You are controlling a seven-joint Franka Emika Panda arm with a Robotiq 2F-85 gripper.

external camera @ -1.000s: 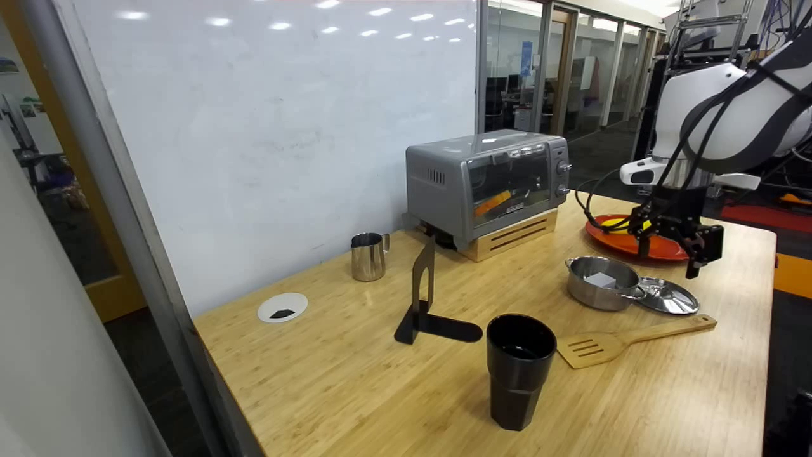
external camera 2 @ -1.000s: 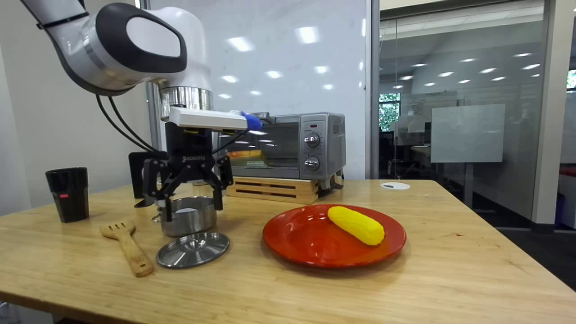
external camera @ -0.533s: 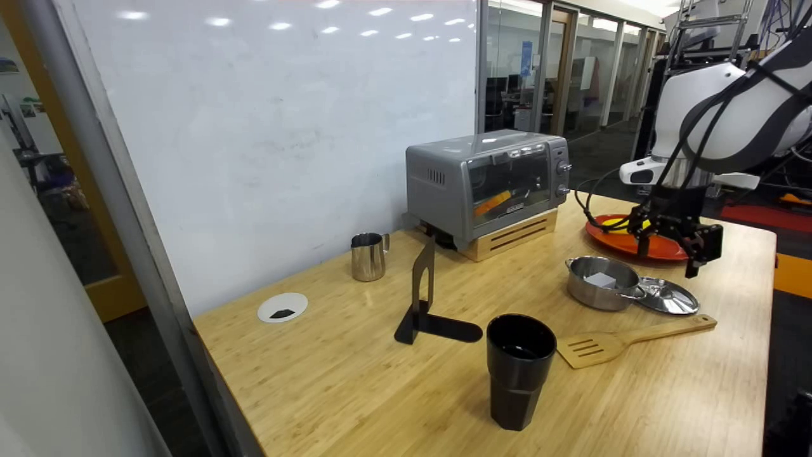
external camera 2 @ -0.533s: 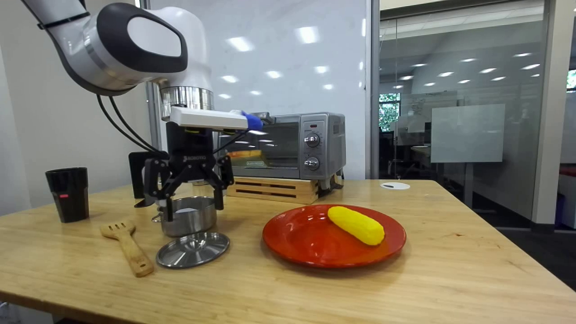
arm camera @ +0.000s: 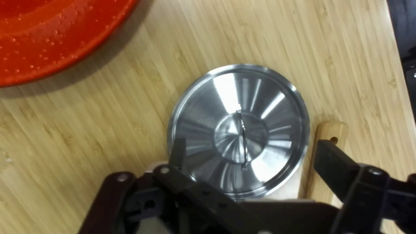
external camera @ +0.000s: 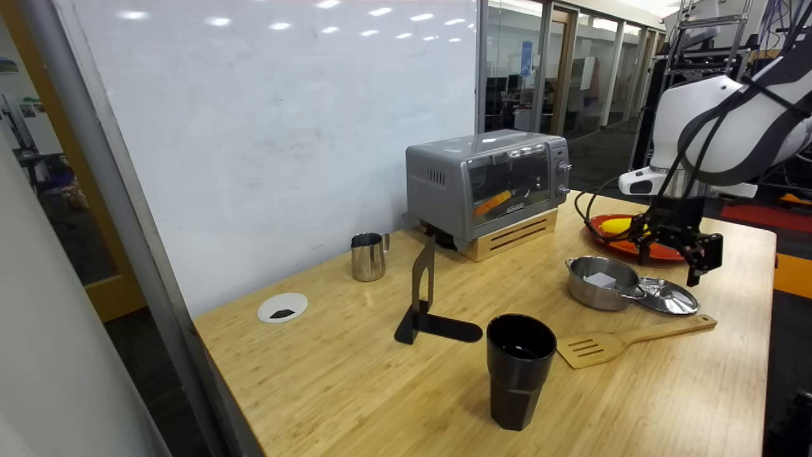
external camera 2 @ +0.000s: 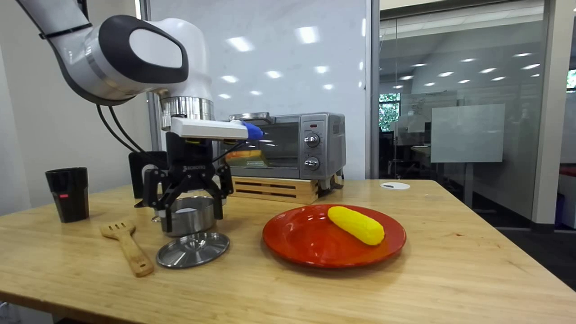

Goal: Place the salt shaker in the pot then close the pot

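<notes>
The salt shaker shows as a pale white block (external camera: 600, 280) lying inside the steel pot (external camera: 590, 296); a pale bit of it shows in an exterior view (external camera 2: 185, 210). The pot (external camera 2: 198, 221) stands uncovered. Its round steel lid (external camera: 672, 297) lies on the table beside it, loop handle up, also seen in an exterior view (external camera 2: 191, 252) and the wrist view (arm camera: 201, 123). My gripper (external camera: 669, 266) is open and empty above the lid, pointing down, also seen in an exterior view (external camera 2: 193, 220). In the wrist view the open gripper (arm camera: 252, 149) has the lid handle between its fingers.
A wooden spatula (external camera: 602, 348) lies beside the lid; its handle (arm camera: 323, 162) is under one finger. A red plate (external camera 2: 297, 243) with a yellow object (external camera 2: 355, 225) lies on the other side. Toaster oven (external camera: 488, 184), steel cup (external camera: 368, 257), black tumbler (external camera: 519, 381) and black stand (external camera: 419, 311) stand around.
My arm and gripper have lowered a little toward the lid. The fingers stay open. The pot, the lid and the white block have not moved.
</notes>
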